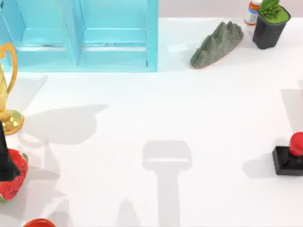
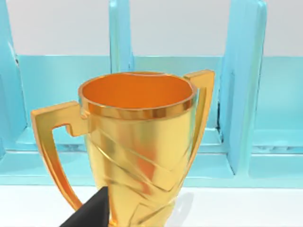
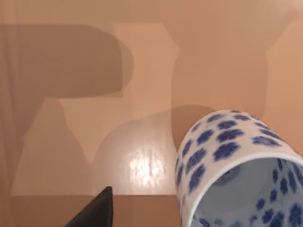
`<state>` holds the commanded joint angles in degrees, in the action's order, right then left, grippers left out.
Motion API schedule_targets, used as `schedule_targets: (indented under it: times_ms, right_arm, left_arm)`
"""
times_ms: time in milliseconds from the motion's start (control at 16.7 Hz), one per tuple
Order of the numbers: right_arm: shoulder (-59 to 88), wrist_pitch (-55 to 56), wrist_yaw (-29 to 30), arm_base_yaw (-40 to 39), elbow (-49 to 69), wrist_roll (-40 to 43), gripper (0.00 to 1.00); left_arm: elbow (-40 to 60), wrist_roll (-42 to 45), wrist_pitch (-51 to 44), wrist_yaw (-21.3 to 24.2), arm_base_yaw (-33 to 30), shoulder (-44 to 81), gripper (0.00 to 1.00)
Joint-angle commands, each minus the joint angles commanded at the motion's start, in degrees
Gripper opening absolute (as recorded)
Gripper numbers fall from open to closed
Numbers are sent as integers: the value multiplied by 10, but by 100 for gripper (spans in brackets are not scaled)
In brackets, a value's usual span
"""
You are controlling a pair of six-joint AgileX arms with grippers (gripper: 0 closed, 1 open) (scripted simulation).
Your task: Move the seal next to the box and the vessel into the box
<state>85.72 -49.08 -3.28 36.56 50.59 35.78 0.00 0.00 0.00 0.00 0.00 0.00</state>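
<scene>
Close up, vessel (image 3: pixel 236 170) sits in right wrist view, mouth toward camera, tan surface behind; whether right gripper holds it, cannot tell. Seal (image 1: pixel 289 157) stands at table's right edge, well apart from blue box (image 1: pixel 85 42) at far left. Trophy (image 2: pixel 137 146) fills left wrist view near box; left jaws' state cannot tell. Judged step: vessel handling. Next: get vessel into box, then fetch seal.

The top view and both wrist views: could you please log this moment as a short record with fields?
seal: black square base with red knob, table's right edge
box: turquoise compartmented box, back left
vessel: white cup with blue flowers, close to right wrist camera
trophy: golden two-handled trophy, upright before the box, close to left wrist camera
other: grey-green rock, potted plant, back right
</scene>
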Motion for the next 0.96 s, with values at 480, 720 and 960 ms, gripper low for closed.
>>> schedule_targets:
  times_ms: [480, 720, 960]
  right_arm:
    - [-100, -141, 24, 0, 188, -12, 100]
    - [-61, -211, 6, 1, 200, 1, 100]
    - [-36, -231, -4, 3, 185, 6, 100]
  left_arm:
    - [0, 0, 0, 0, 0, 0, 100]
    - [0, 0, 0, 0, 0, 0, 100]
    - [0, 0, 0, 0, 0, 0, 100]
